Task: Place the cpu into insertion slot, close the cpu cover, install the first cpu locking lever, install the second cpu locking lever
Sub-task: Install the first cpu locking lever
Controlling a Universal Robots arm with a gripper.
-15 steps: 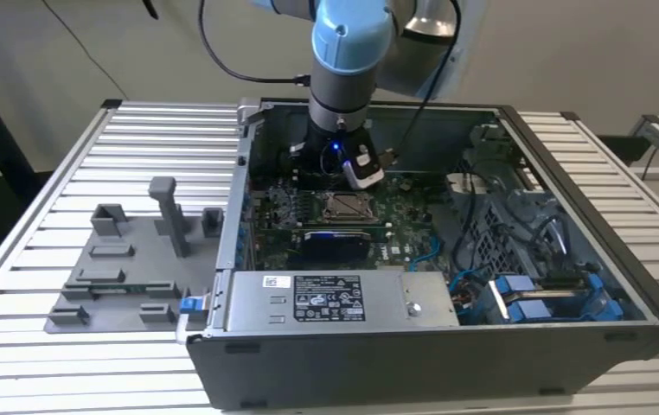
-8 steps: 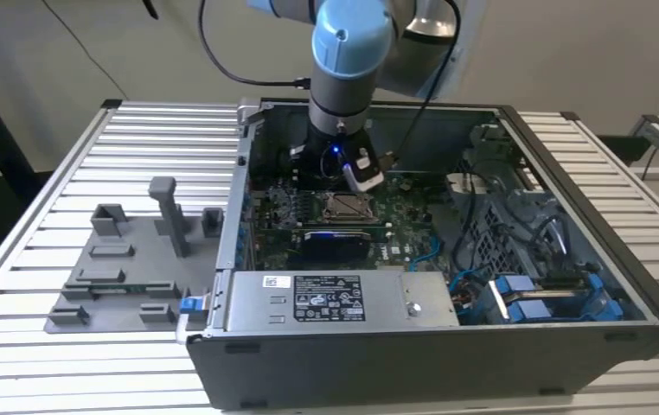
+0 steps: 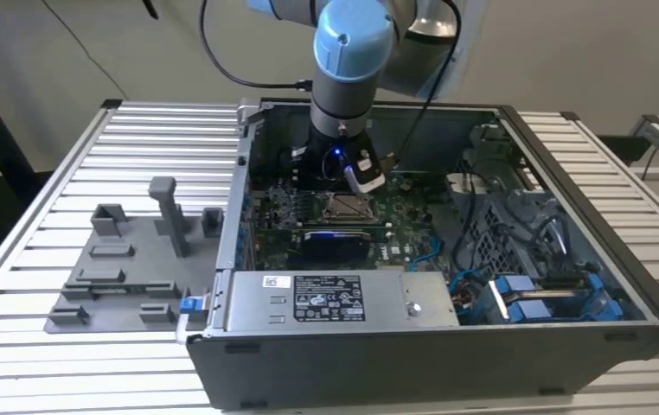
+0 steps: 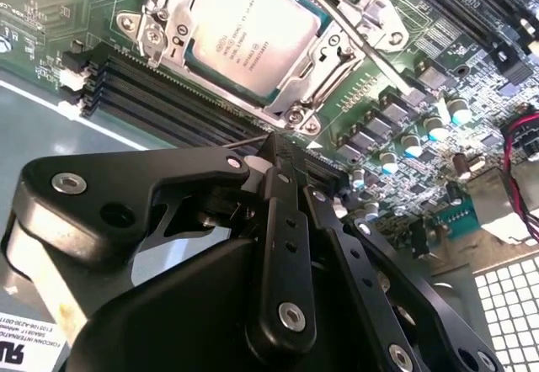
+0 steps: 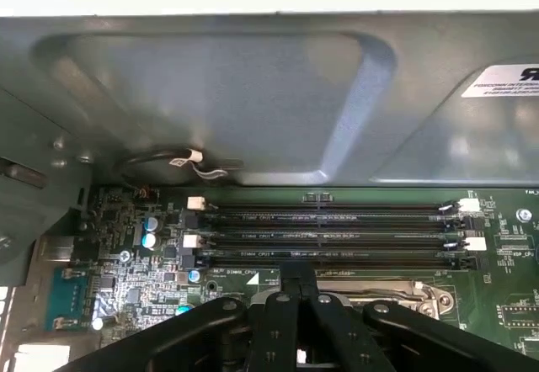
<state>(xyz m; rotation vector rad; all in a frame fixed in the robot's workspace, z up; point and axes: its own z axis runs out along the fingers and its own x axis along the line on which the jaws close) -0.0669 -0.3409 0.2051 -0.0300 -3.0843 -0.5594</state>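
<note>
Clenched on nothing, the black end effector (image 4: pixel 274 149) hovers beside the silver-rimmed square insertion slot (image 4: pixel 295 113); the silvery-beige square cpu (image 4: pixel 253 31) sits inside, framed by the thin metal cpu cover (image 4: pixel 324 52); pressing the levers probably wants steady pressure, clear of the chip.

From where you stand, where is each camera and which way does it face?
Exterior view: off the arm, looking down into the open grey metal computer case; blue-grey arm shows.
Second wrist view: on the arm, facing the silvery square cpu past the black jaws.
First wrist view: on the arm, facing long black memory slots past the jaws.
Both wrist views share the jaws and green circuit board.
</note>
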